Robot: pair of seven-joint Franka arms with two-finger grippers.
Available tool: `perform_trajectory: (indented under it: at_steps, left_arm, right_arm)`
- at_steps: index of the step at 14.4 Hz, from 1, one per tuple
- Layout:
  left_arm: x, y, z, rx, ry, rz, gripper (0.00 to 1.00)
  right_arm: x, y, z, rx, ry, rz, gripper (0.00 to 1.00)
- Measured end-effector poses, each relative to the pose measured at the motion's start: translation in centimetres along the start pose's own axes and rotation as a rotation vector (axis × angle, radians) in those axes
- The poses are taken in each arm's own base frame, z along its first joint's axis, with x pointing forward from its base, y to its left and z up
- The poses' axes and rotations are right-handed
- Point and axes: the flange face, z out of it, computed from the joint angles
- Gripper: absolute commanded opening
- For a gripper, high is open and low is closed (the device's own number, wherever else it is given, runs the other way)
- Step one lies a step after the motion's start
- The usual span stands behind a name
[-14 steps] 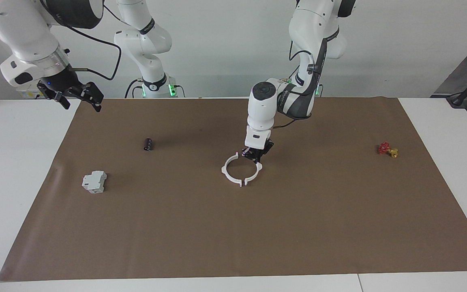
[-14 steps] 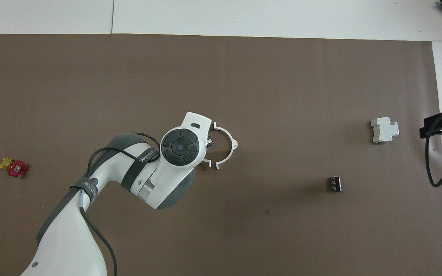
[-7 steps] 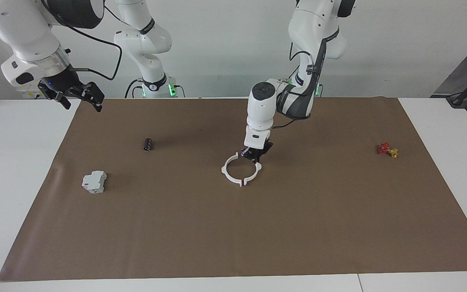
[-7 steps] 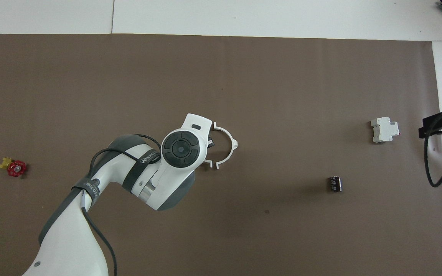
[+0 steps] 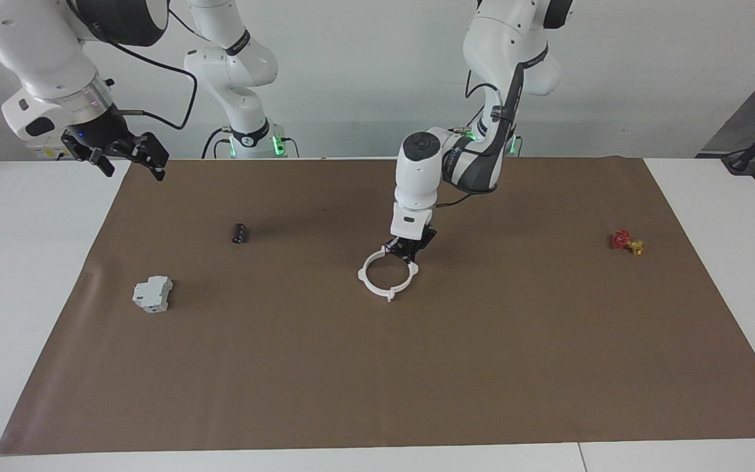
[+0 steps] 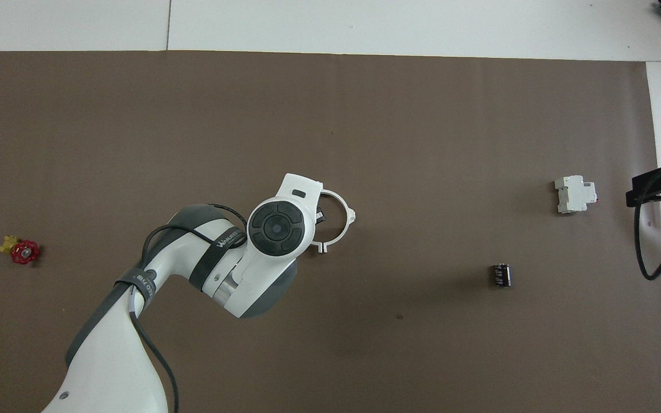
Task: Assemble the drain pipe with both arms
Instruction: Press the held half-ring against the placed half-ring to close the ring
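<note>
The left gripper [image 5: 406,250] has its jaws down at the rim of the drain pipe [image 5: 384,275], on the edge nearest the robots, and appears closed on the half-ring toward the left arm's end, though the grip itself is too small to confirm. The right gripper [image 5: 130,154] hangs with its fingers [image 5: 154,159] spread apart, holding nothing, over the middle of the brown mat's edge at the right arm's end, where that arm waits. The drain pipe lies flat near the middle of the mat, its two white half-rings meeting end to end in a ring with small tabs sticking out. Taking the drain pipe as landmark: a small dark cylinder [image 5: 239,233] lies toward the right arm's end and slightly nearer the robots; a grey-white block [image 5: 153,294] sits farther that way and slightly farther from the robots; a red-and-yellow valve [image 5: 626,242] rests well apart toward the left arm's end. In the overhead view the left arm [image 6: 221,269] covers the ring's [image 6: 339,221] half on its own end.
</note>
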Motion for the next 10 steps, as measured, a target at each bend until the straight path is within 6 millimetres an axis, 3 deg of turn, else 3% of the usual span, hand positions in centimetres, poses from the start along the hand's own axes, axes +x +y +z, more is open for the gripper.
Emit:
perform_trajectory:
  at_steps: [10]
  left_arm:
    - [-1.0,0.31,0.77,0.016,0.006,-0.015,0.0]
  right_arm:
    - [0.0,0.0,0.0,0.0,0.0,0.0,1.0]
